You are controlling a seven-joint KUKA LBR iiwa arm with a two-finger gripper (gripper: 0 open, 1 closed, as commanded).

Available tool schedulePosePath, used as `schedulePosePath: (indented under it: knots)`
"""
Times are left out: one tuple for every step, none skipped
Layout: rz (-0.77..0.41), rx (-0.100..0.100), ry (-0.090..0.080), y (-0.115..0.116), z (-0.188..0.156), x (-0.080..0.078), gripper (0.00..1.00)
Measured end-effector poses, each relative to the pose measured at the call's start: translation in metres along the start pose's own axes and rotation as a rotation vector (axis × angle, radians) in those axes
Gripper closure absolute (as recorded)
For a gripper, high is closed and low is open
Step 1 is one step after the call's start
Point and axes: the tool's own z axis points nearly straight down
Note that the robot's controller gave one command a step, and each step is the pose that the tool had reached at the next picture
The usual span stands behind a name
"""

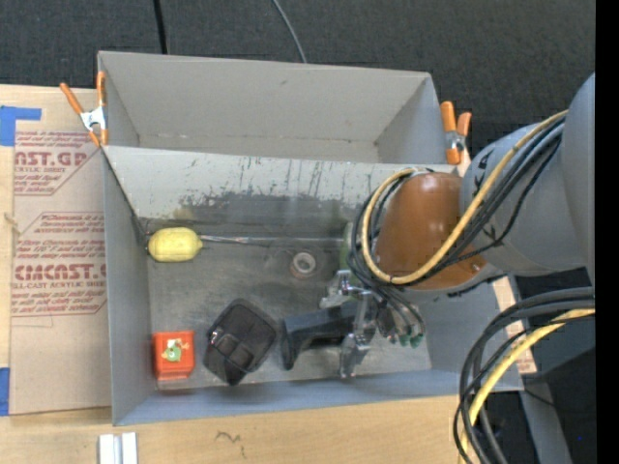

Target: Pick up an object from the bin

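Black angular piece (311, 334) near bin (261, 95) front wall, right end between spread, unclenched gripper (347, 331) fingers. Risk: end-only grip, piece pivots out; touching black pouch (238, 341) may snag.

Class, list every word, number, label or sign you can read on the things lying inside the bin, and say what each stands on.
No text in the bin can be read.
Orange block, front left corner: a small green and white mark on top, too small to read.
Yellow oval thing, black pouch, dark angular thing, small ring: no lettering seen.
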Motion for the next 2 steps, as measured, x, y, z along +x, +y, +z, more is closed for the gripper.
schedulePosePath:
  knots:
    - [-0.012,0.0,-0.002,-0.001,0.003,0.0,0.0]
    - [0.117,-0.001,0.005,-0.002,-0.008,-0.001,0.0]
